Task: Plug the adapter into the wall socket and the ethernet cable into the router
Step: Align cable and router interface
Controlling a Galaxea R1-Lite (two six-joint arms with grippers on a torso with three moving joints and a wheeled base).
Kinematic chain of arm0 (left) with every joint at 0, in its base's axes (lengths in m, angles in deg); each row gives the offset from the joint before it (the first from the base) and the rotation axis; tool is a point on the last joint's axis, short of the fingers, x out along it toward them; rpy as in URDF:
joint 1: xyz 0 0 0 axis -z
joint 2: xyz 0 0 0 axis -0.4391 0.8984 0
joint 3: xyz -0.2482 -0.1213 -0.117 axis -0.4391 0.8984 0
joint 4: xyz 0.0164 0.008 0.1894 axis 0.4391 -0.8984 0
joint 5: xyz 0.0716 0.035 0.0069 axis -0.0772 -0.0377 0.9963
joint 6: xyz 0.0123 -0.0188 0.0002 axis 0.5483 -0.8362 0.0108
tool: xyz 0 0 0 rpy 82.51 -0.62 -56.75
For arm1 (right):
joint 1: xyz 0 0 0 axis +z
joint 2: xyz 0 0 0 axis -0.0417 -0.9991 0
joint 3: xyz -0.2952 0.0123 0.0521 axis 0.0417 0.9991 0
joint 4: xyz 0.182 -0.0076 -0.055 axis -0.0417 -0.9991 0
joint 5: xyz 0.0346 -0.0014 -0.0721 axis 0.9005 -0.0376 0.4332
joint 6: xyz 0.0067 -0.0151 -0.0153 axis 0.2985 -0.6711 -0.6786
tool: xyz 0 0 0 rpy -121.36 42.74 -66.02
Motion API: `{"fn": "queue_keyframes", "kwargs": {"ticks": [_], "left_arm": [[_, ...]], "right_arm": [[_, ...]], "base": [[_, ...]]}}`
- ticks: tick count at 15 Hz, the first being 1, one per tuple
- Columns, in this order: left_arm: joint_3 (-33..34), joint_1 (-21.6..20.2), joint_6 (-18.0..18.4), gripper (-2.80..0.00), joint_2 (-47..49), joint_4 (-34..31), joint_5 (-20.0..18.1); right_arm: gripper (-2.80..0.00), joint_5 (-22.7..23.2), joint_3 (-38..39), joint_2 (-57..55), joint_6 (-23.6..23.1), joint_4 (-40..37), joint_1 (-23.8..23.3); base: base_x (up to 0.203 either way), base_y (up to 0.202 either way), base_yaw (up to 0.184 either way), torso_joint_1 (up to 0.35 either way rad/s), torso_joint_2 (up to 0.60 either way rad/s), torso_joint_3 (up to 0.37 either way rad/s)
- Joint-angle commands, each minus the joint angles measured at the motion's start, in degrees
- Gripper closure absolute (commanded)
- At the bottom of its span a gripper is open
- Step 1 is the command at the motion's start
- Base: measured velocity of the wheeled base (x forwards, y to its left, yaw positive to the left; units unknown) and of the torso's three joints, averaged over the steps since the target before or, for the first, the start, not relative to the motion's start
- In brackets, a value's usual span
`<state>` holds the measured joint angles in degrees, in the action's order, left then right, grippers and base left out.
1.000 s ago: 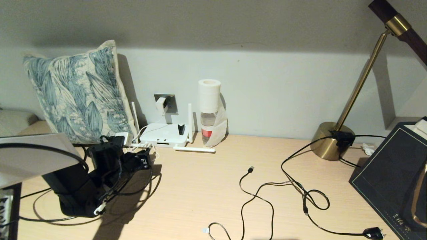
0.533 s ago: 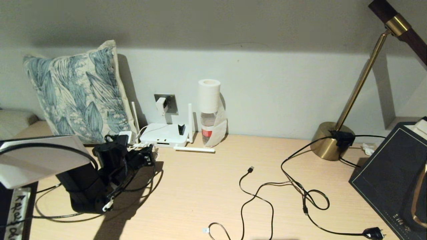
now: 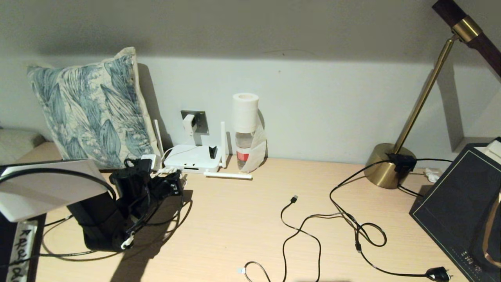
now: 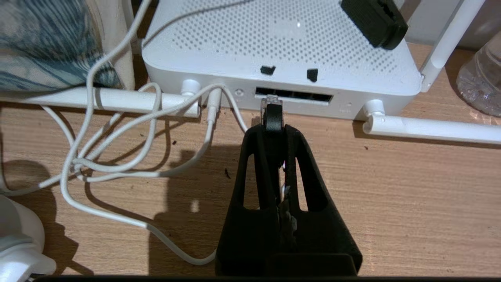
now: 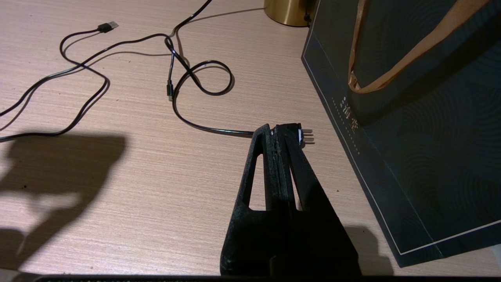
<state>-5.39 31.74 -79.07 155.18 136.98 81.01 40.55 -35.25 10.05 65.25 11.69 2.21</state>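
The white adapter (image 3: 189, 122) sits in the grey wall socket (image 3: 199, 121), and its thin white cord hangs down to the router (image 3: 192, 158). My left gripper (image 4: 274, 131) is shut on the black boot of the ethernet cable (image 4: 273, 117). The cable's clear connector (image 4: 271, 102) is at the left end of the router's (image 4: 282, 43) long port slot; how deep it sits I cannot tell. In the head view the left gripper (image 3: 172, 187) is just in front of the router. My right gripper (image 5: 278, 131) is shut and holds nothing, low over the desk.
Loose white cords (image 4: 117, 164) lie left of the held cable. A fallen antenna (image 4: 430, 129) lies to its right. A bottle (image 3: 244, 147), pillow (image 3: 94, 109), brass lamp base (image 3: 385, 164), thin USB cable (image 3: 297, 231), pronged plug (image 5: 307, 136) and dark bag (image 5: 411, 117) share the desk.
My left arm has moved mainly to the right, along the router's front, with the ethernet cable in its grip. Most of that move came in the first half second. The right arm has kept still.
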Motion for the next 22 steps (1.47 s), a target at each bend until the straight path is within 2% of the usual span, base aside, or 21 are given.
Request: {"fn": "queue_keyframes", "kwargs": {"ticks": [1,8,16,18,22], "left_arm": [[1.30,-0.02,0.12,0.00,0.14,2.82,0.06],[4.55,0.37,0.04,0.00,-0.29,6.89,-0.09],[2.03,0.27,-0.11,0.00,1.98,6.89,-0.37],[1.91,-0.07,-0.04,0.00,2.25,6.89,-2.03],[1.57,-0.24,-0.05,0.00,2.59,6.89,-2.38]], "right_arm": [[0.00,-0.01,0.00,-0.14,-0.01,0.00,0.01],[0.00,-0.01,0.00,-0.05,-0.04,0.00,0.01],[0.00,-0.01,0.00,-0.05,-0.04,-0.09,0.01],[0.00,-0.01,0.00,-0.10,-0.02,-0.07,0.01],[0.00,-0.02,0.00,-0.13,-0.04,-0.09,0.01]], "base": [[0.000,0.000,0.000,0.000,0.00,0.000],[0.000,0.000,0.000,0.000,0.00,0.000],[0.000,0.000,0.000,0.000,0.00,0.000],[0.000,0.000,0.000,0.000,0.00,0.000],[0.000,0.000,0.000,0.000,0.00,0.000]]}}
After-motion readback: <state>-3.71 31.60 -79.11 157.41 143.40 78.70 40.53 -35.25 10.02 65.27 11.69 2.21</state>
